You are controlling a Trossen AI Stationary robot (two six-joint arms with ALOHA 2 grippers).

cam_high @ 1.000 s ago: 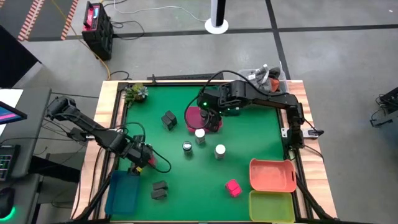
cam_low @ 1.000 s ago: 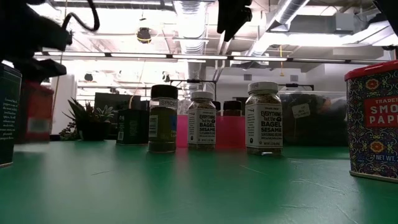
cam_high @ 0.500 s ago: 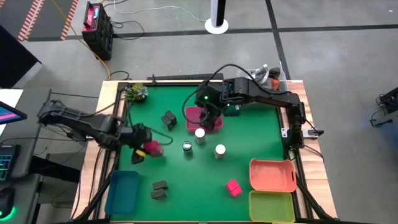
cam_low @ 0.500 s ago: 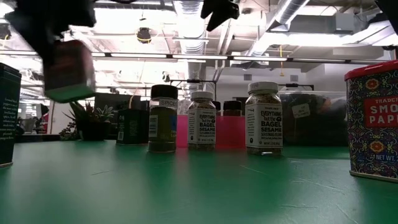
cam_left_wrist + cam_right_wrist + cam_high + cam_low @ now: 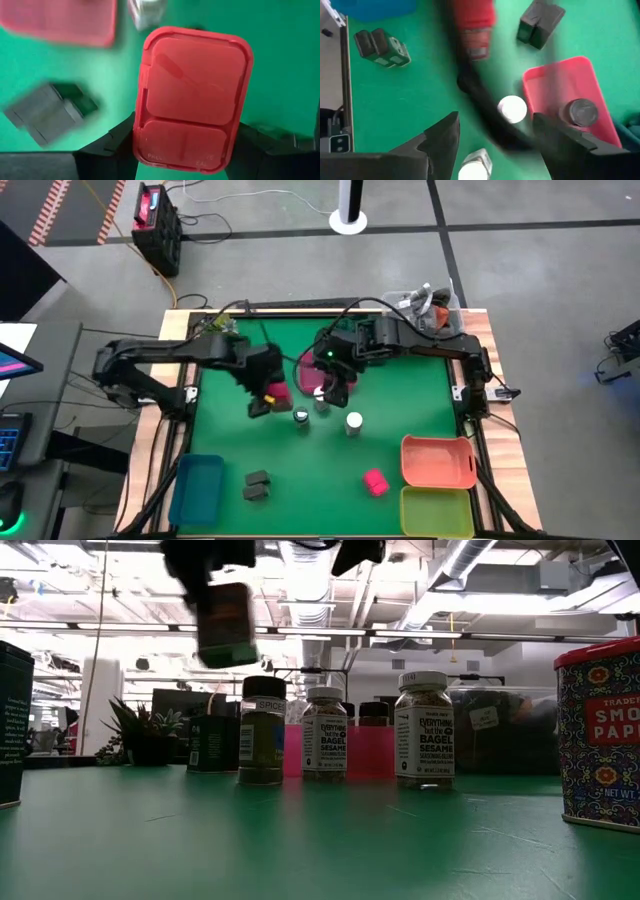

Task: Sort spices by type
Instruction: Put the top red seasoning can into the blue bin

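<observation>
Green felt is covering the table (image 5: 400,400), which is framed in pale wood and standing on a grey concrete floor; the low view is looking across it into a bright workshop with ceiling ducts.

Above the middle of the table, the left gripper (image 5: 268,395) is carrying a box-shaped spice tin with a red plastic lid, its fingers clamping the tin's two opposite sides. It is hanging just beside the small pink plastic tray (image 5: 312,370) near the far edge, where two dark-capped round jars are sitting. The right gripper (image 5: 335,390) is hovering over that tray with its jaws apart and nothing between them.

Three round jars, two with white caps (image 5: 424,730) and one with a black cap, are standing just in front of the tray. A dark grey box (image 5: 47,112) is lying on the felt near the carried tin, and another pair of dark grey boxes (image 5: 256,485) is resting near the front edge, beside the blue tray (image 5: 197,485) at the front-left corner. A second red-lidded spice tin is standing toward the front, near the orange tray (image 5: 437,461) and green tray (image 5: 437,511) at the front-right corner.

Both arms are crowding the same spot, so a collision looks likely if either one is descending blindly. Gripped only by its sides, the tin could also pivot or slip, toppling the upright jars below.
</observation>
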